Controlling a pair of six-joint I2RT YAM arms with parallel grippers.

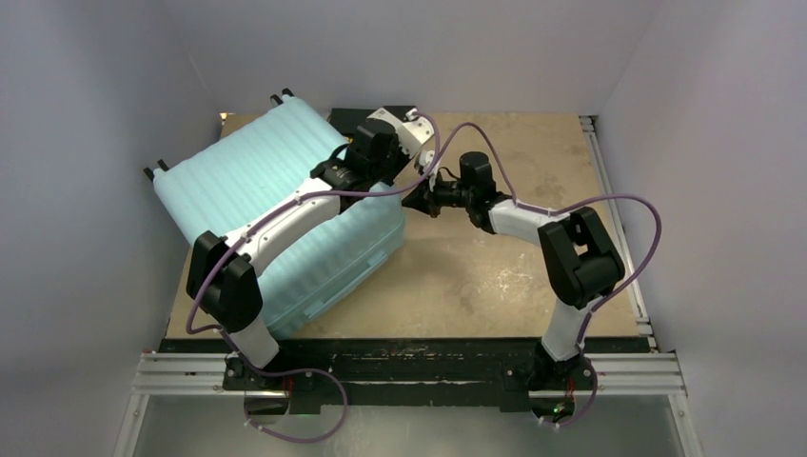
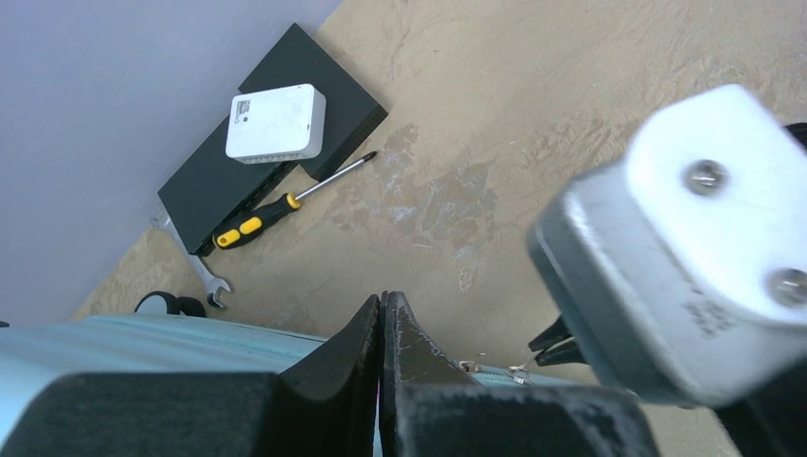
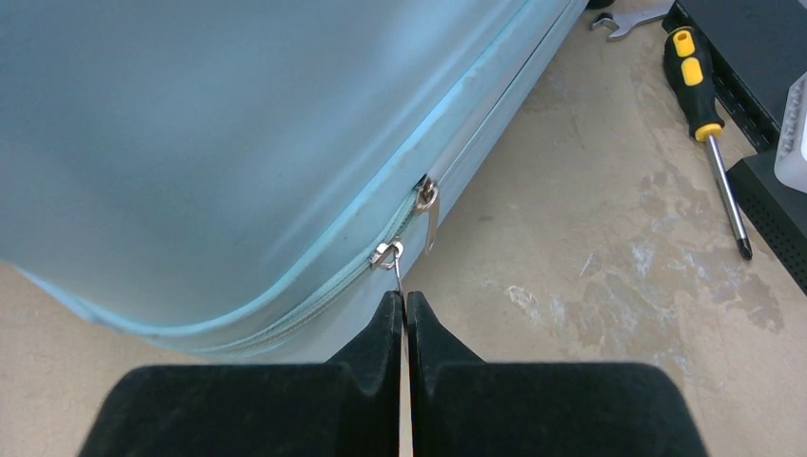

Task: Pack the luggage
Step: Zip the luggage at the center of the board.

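Observation:
The luggage [image 1: 257, 190] lies closed on the left of the table, ribbed shell up; it also shows in the left wrist view [image 2: 143, 338] and the right wrist view [image 3: 219, 124]. My left gripper [image 1: 388, 181] is shut, its tips [image 2: 383, 300] over the luggage's right edge with nothing visibly held. My right gripper [image 1: 411, 202] is at the luggage's right corner, shut [image 3: 403, 297] on the thin metal zipper pull [image 3: 398, 276]. A second zipper slider [image 3: 425, 200] sits just beyond it on the zip line.
Against the back wall lie a flat black box [image 2: 324, 76] with a white box [image 2: 276, 124] on it, a yellow-and-black screwdriver [image 2: 285, 202] and a wrench [image 2: 205, 276]. A luggage wheel [image 2: 157, 305] shows nearby. White walls enclose the table.

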